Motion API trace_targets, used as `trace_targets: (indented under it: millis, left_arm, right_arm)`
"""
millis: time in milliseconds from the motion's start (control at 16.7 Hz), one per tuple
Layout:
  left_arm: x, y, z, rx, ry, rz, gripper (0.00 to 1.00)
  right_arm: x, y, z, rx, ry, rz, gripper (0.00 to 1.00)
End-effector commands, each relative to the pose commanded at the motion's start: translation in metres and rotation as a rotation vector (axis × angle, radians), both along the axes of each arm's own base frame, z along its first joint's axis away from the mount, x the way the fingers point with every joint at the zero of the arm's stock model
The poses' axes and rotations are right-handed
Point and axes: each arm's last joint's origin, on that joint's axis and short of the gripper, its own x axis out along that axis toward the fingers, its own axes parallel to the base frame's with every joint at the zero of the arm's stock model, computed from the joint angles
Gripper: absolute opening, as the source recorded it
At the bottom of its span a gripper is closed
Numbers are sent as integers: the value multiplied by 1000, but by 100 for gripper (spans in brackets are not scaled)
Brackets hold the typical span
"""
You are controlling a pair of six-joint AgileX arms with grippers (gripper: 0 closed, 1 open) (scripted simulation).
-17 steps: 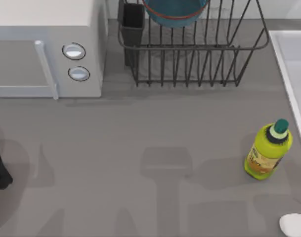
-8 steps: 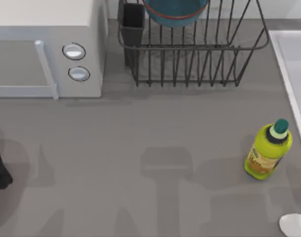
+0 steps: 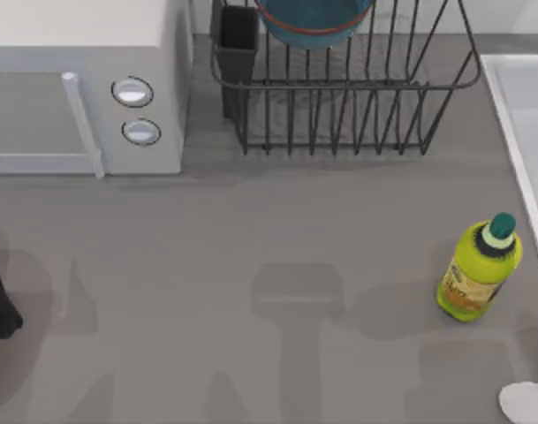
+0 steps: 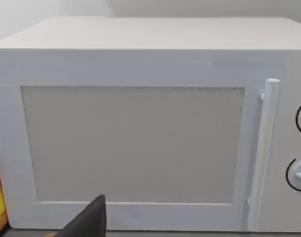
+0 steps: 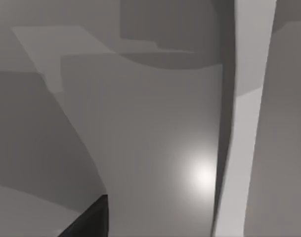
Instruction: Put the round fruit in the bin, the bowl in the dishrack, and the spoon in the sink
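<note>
Nothing has shifted: bowl (image 3: 314, 22) upright in the dishrack (image 3: 357, 97) (gripper state: cannot tell).

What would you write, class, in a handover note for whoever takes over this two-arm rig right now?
Left gripper: parked facing the microwave door, holding nothing that I can see.
Right gripper: low over a grey surface beside a white rim, probably by the sink.
Done: the bowl sits in the dishrack.
Left: the spoon lies on the table at the top view's lower right corner, below the bottle; it must go into the sink.
Round fruit step: cannot tell.
</note>
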Motion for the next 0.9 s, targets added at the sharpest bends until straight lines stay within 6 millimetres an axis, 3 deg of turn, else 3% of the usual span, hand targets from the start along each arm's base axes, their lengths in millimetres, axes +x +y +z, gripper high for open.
trace_targets:
  millis: [180, 900]
  left_arm:
    - [0, 0, 0, 0, 0, 0, 100]
    - [0, 0, 0, 0, 0, 0, 100]
  right_arm:
    - [0, 0, 0, 0, 0, 0, 100]
    - [0, 0, 0, 0, 0, 0, 10]
